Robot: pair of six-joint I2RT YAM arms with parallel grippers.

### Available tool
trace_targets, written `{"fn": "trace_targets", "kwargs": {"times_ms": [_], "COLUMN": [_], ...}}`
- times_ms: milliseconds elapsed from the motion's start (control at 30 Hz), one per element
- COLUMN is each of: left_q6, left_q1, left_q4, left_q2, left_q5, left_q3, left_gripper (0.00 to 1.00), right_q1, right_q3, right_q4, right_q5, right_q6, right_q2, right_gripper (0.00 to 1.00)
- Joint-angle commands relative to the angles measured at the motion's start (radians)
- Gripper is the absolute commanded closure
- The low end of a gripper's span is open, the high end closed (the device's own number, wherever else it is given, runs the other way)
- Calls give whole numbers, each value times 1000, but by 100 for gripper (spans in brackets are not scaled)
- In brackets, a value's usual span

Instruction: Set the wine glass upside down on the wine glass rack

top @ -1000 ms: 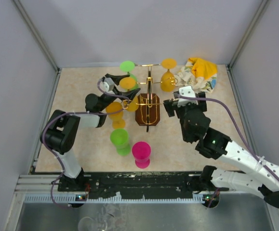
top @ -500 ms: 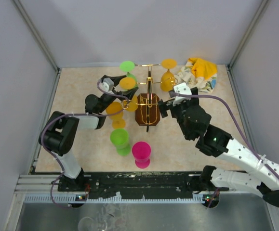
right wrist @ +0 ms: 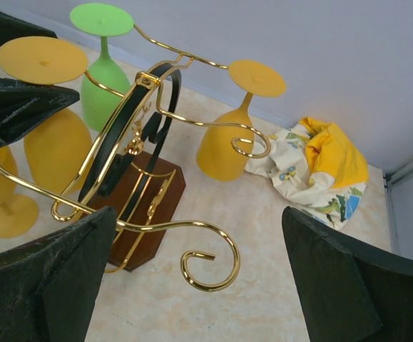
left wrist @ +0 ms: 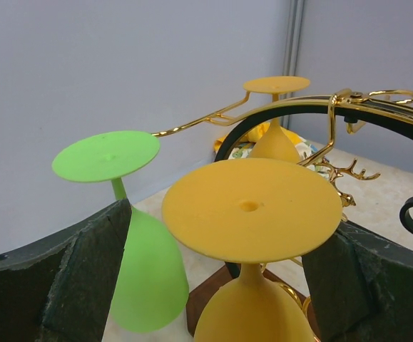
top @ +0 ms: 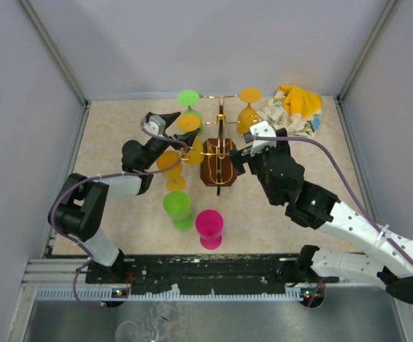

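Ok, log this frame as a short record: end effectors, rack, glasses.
left end effector: fingers flank upside-down orange plastic wine glass; grip unclear
right end effector: open, holding nothing, at gold wire wine glass rack
hung on far arms: green plastic wine glass, second orange wine glass
on table, near side: near green wine glass, pink plastic wine glass
far right: yellow patterned cloth

The orange plastic wine glass [left wrist: 252,210] is upside down, its flat round foot on top and level, its bowl hanging below. It hangs on a left arm of the wine glass rack [right wrist: 145,107], between the fingers of the left gripper [left wrist: 227,217]; whether they press on it cannot be told. The rack is a gold wire stand with long arms ending in curls, spreading from a dark oval frame on a brown wooden base, standing upright.
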Motion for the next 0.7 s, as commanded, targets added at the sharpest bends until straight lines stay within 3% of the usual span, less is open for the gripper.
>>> {"fn": "trace_targets", "kwargs": {"times_ms": [0, 333, 667], "left_q6": [24, 17, -3], "left_q1": [-5, -11, -19], "left_q4": [-61, -80, -17], "left_q2": [-40, -35, 29], "left_q5": [-30, -51, -53], "left_q3": [-2, 1, 32], "left_gripper": [0, 0, 0], "right_q1": [4, 4, 5], "right_q3": [56, 100, 107], "right_q4": [12, 53, 135], "right_q5": [-15, -138, -369], "right_q6": [4, 27, 79], "right_q2": [11, 58, 101], "right_gripper": [1, 1, 1]}}
